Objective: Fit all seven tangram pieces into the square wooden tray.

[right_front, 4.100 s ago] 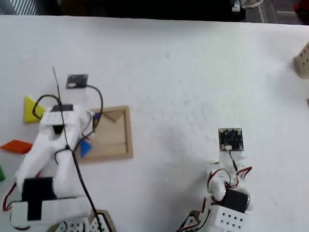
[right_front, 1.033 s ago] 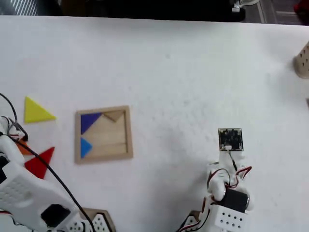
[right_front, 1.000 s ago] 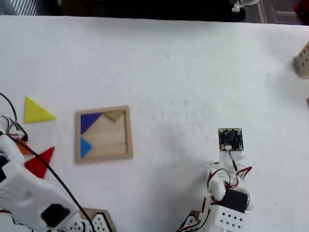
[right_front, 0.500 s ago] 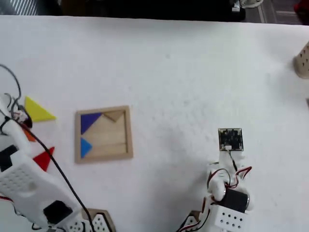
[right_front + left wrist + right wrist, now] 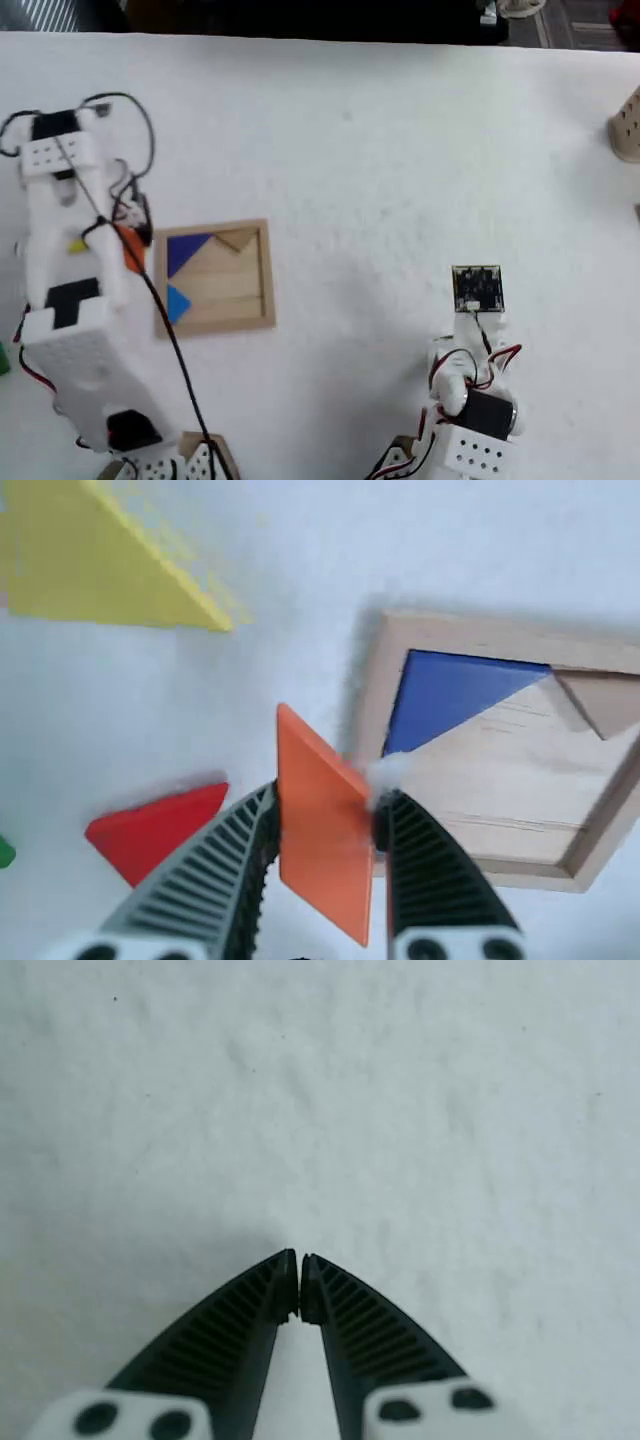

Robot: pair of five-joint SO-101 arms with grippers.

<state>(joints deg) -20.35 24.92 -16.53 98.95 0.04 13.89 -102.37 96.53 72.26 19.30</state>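
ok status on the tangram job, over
Left gripper shut on orange piece, beside the wooden tray rim. Right gripper shut, empty, over table. Two blue pieces in tray; yellow triangle, red triangle outside.

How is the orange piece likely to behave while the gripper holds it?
The orange piece looks thin and rigid, with crisp edges, so it probably won't flex. The left gripper seems to pinch it across its narrow edges, so it might pivot or slip.
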